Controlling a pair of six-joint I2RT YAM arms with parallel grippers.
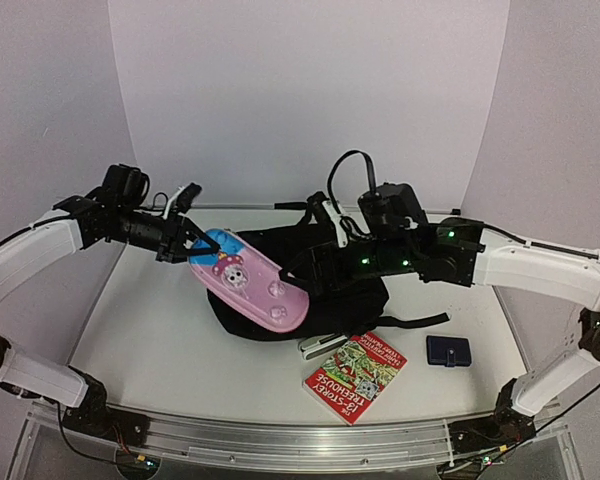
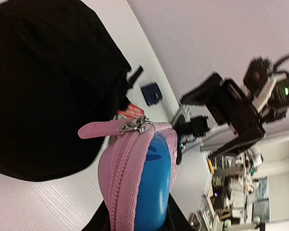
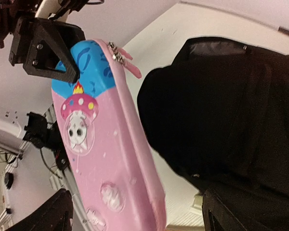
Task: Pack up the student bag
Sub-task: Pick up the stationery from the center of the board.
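Top external view: left gripper (image 1: 188, 245) clamps the blue end of the pink pencil case (image 1: 248, 280), tilted over the student bag (image 1: 352, 302) lying mid-table (image 1: 160, 340); right gripper (image 1: 302, 265) jaws wide, case's pink end between them.

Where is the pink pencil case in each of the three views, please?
Top external: pink pencil case at centre-left, overlapping the black backpack.
Left wrist: the case at bottom centre, zipper edge showing.
Right wrist: the case fills the left half, diagonal.
Shared landmark: the backpack, beside it everywhere.
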